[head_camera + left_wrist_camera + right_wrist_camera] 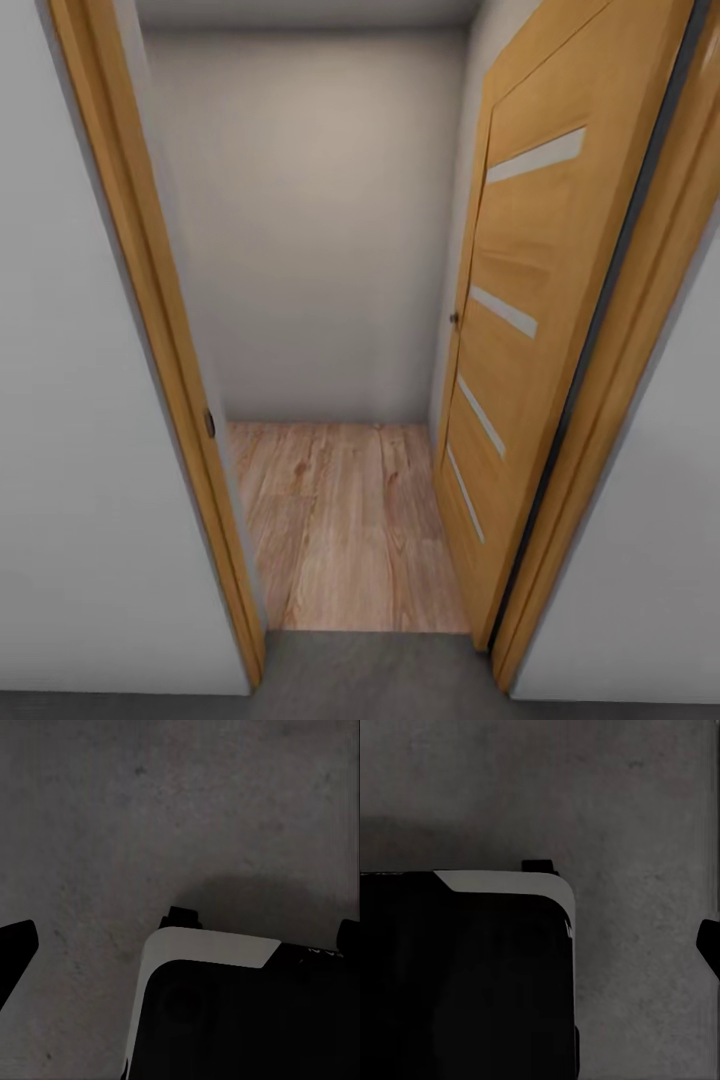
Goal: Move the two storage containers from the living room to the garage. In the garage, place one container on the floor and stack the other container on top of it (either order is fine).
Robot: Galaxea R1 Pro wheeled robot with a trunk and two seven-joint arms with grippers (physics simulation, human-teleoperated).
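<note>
Doorway point(340, 330) is faced from grey floor point(370, 670), door point(520, 330) swung open; base should be kept centred between frames. Finger state can't be told, nothing's seen held.

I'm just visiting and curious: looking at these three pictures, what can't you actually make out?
- Head view: the hallway past the open wooden door is cut off by the door frame and the walls.
- Left wrist view: a dark fingertip is cut by the edge, so the end effector's state is unclear.
- Right wrist view: the robot's black base hides much of the concrete floor.
</note>
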